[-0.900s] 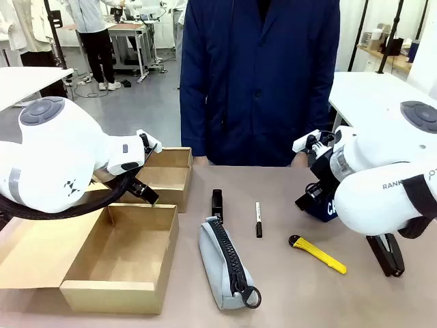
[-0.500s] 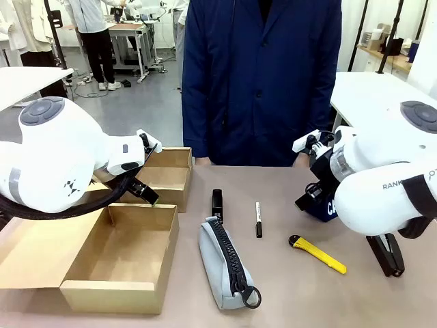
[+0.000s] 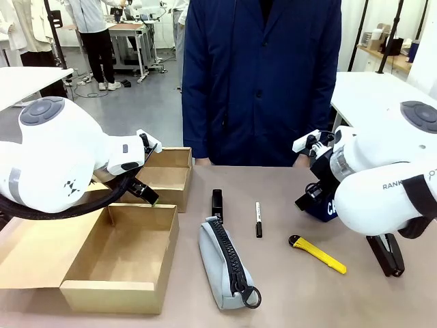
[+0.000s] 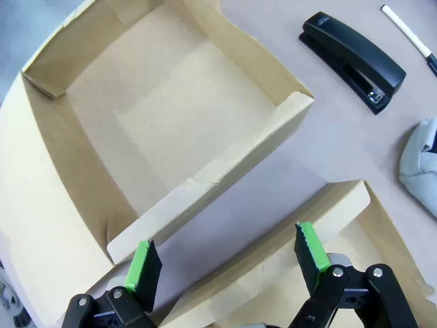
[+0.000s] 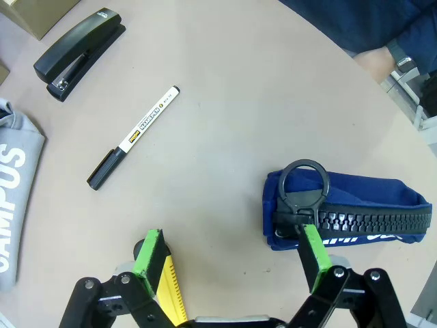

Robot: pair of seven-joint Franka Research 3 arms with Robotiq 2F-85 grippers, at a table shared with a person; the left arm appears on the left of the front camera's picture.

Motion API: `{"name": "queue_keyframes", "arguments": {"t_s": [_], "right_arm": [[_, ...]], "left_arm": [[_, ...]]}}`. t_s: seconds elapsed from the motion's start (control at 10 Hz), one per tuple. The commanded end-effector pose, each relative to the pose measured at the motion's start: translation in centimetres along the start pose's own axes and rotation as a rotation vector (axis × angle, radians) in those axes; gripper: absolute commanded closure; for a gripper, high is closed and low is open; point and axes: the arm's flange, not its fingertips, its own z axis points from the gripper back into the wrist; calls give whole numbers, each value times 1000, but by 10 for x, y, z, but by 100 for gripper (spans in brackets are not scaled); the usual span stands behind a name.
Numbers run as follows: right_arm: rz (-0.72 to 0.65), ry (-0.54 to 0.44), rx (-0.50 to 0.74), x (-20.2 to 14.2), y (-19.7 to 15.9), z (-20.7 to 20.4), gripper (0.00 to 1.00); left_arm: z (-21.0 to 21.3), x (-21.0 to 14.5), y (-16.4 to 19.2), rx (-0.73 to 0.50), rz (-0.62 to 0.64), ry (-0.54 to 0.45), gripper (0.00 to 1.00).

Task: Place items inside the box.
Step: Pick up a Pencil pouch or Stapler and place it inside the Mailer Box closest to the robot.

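Flagging 1 hazard: right gripper, jaws apart over navy pouch well right of box, may snag only its ring pull and drop it; left gripper, jaws apart, above box.

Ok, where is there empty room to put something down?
The near box has a bare floor. The table is free too along its front, between the grey pouch and the yellow knife. It is crowded in the middle, where the stapler and the marker lie close together.
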Motion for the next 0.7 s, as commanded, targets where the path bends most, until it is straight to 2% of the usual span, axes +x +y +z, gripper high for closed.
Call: {"name": "queue_keyframes", "arguments": {"t_s": [0.0,0.4,0.5,0.6], "right_arm": [[-1,0,0,0,0,0,0],[0,0,0,0,0,0,0],[-12,14,18,8,4,17,0],[-98,17,52,18,3,49,0]], "left_arm": [[0,0,0,0,0,0,0],[0,0,0,0,0,0,0],[18,-11,7,-78,19,-5,0],[54,-10,12,-204,121,-14,0]]}}
